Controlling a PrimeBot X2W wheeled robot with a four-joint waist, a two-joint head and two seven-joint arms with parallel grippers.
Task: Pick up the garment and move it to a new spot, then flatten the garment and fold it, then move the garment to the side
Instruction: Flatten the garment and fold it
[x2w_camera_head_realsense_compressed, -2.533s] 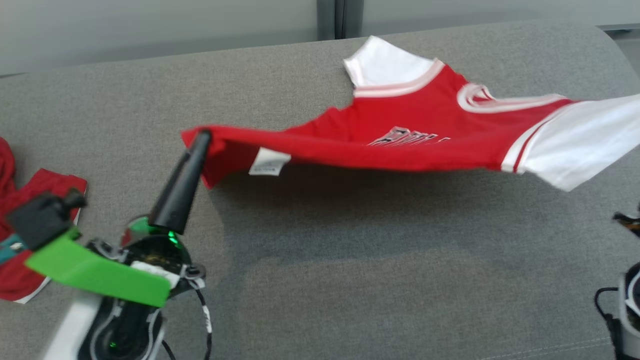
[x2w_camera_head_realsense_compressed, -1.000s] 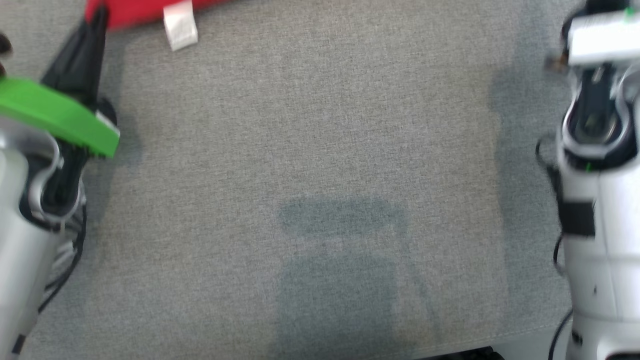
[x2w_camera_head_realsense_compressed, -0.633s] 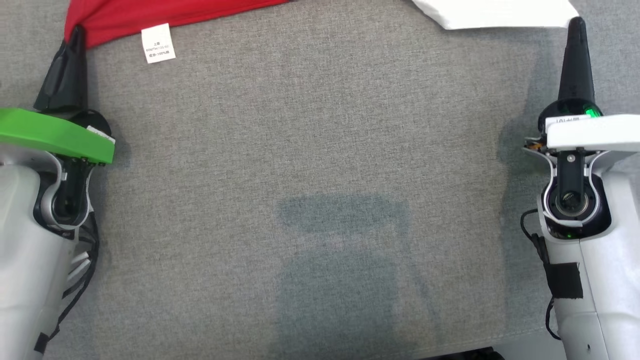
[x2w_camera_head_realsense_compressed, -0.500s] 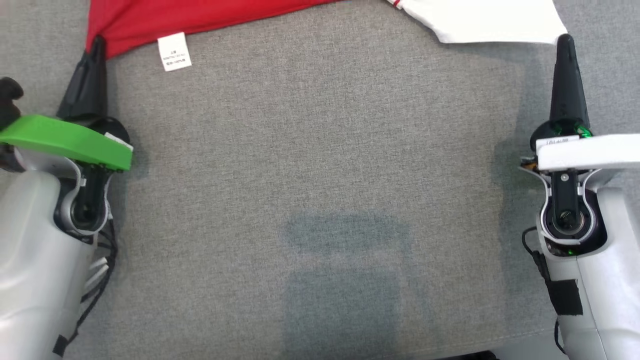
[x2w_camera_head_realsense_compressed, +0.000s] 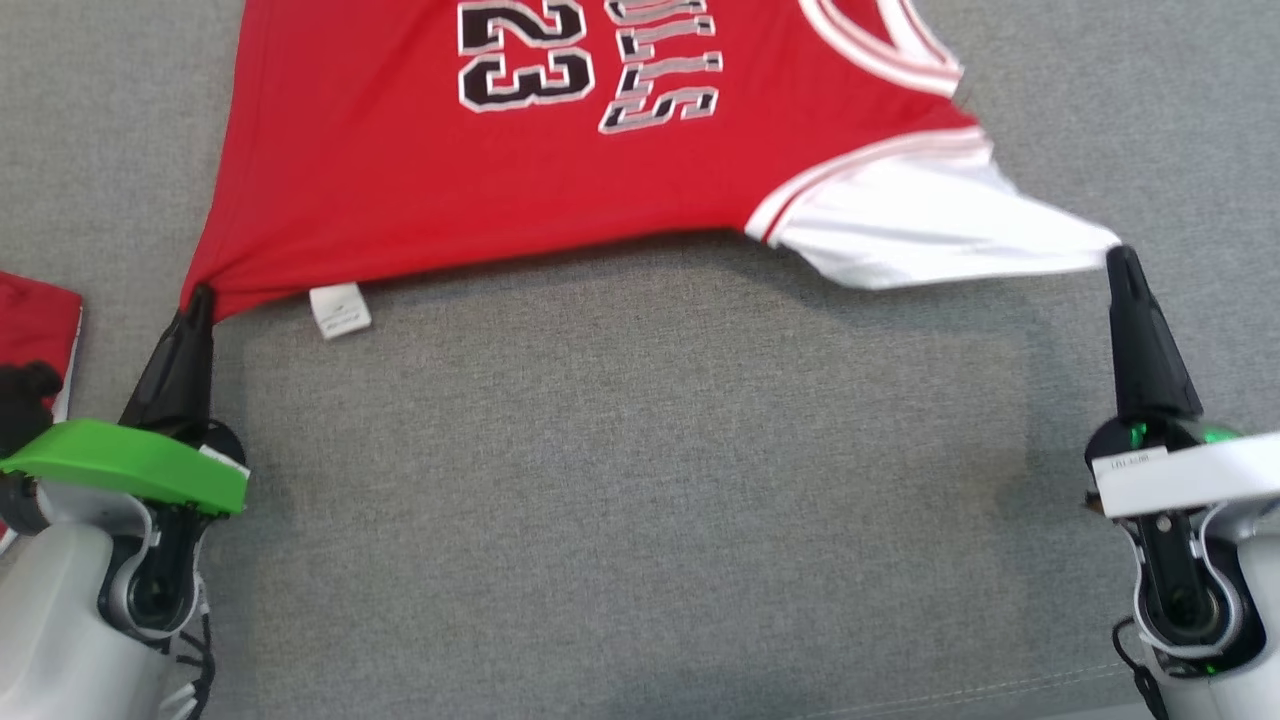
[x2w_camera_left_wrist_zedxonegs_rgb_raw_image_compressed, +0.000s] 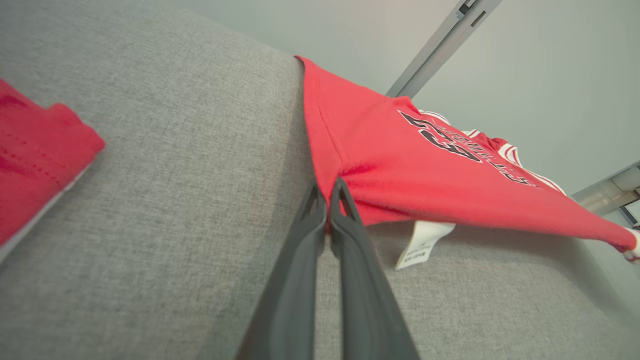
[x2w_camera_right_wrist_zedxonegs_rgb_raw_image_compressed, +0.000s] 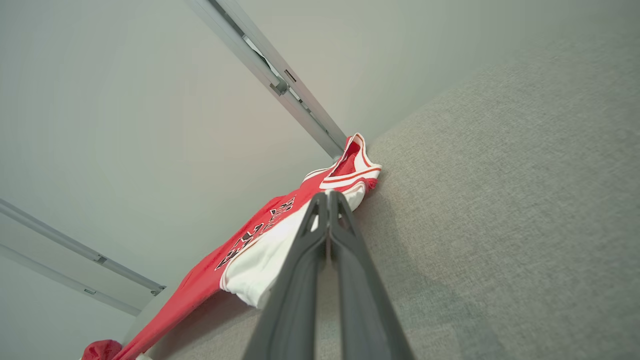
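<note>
- Left gripper (x2w_camera_head_realsense_compressed: 203, 295), lower left of the head view, pinches the red jersey (x2w_camera_head_realsense_compressed: 450, 190) by its hem corner. The right gripper (x2w_camera_head_realsense_compressed: 1118, 255), at right, pinches the white sleeve (x2w_camera_head_realsense_compressed: 930, 225) tip. The jersey spans the upper frame over a grey cushion (x2w_camera_head_realsense_compressed: 640, 480).
- Left wrist view: fingers (x2w_camera_left_wrist_zedxonegs_rgb_raw_image_compressed: 295, 290) pressed together on red fabric, centre frame.
- Right wrist view: fingers closed, seemingly on the sleeve.

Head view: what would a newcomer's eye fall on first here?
The red jersey with the number 23, spread across the top of the view over the grey cushion. It is pulled taut: the left jaws are shut on its red hem corner, the right jaws on the tip of its white sleeve. Another red garment lies at the left edge.
</note>
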